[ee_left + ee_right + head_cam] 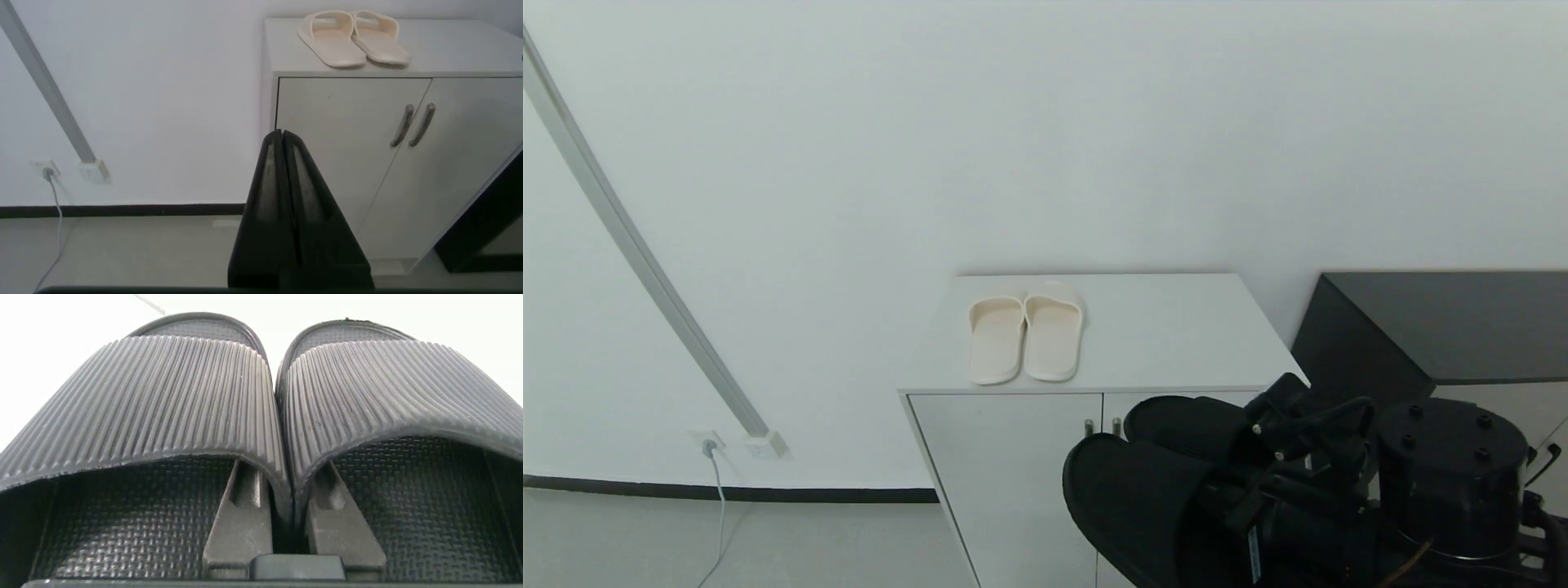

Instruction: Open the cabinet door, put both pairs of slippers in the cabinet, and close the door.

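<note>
A pair of cream slippers (1025, 336) (353, 37) lies side by side on top of the white cabinet (1176, 327), near its left front. Both cabinet doors (1005, 474) are closed, with two metal handles (1102, 426) (413, 125) at the middle seam. A pair of black slippers (1152, 482) (163, 400) hangs in the air before the cabinet's right door. My right gripper (282, 514) is shut on their touching inner strap edges. My left gripper (283, 143) is shut with nothing in it, low and to the left of the cabinet front.
A black cabinet (1445, 327) stands right of the white one. On the wall at left are a slanted grey conduit (629, 237) and a socket with a cable (712, 447) running down to the grey floor (727, 547).
</note>
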Controlling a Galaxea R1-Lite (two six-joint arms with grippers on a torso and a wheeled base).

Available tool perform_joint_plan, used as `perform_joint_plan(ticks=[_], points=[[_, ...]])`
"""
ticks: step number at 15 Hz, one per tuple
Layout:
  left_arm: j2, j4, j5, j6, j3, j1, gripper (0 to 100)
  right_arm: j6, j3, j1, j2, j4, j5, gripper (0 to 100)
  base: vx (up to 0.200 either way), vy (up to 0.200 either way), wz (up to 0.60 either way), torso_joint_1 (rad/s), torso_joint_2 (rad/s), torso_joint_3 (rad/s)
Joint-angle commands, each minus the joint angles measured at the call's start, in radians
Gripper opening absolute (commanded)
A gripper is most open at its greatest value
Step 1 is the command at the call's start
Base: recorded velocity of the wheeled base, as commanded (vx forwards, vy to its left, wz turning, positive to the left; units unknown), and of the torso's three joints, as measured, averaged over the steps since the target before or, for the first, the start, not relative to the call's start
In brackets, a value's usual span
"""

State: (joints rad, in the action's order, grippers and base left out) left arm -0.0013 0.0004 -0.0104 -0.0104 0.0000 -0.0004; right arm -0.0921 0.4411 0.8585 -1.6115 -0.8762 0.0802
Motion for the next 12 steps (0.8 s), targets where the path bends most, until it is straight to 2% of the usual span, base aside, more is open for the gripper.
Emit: perform_joint_plan(ticks=[1, 12], points=[[0.001, 0.001, 0.000, 0.000, 0.000, 0.000, 0, 0.000, -0.001, 0.004, -0.002, -0.001, 0.000, 0, 0.000, 0.000, 0.00, 0.000, 0.00, 0.000], [0.001, 0.000, -0.002, 0.004, 0.000, 0.000, 0, 0.000, -0.016, 0.017, 0.002, -0.003, 0.000, 0, 0.000, 0.000, 0.00, -0.009, 0.02, 0.012]])
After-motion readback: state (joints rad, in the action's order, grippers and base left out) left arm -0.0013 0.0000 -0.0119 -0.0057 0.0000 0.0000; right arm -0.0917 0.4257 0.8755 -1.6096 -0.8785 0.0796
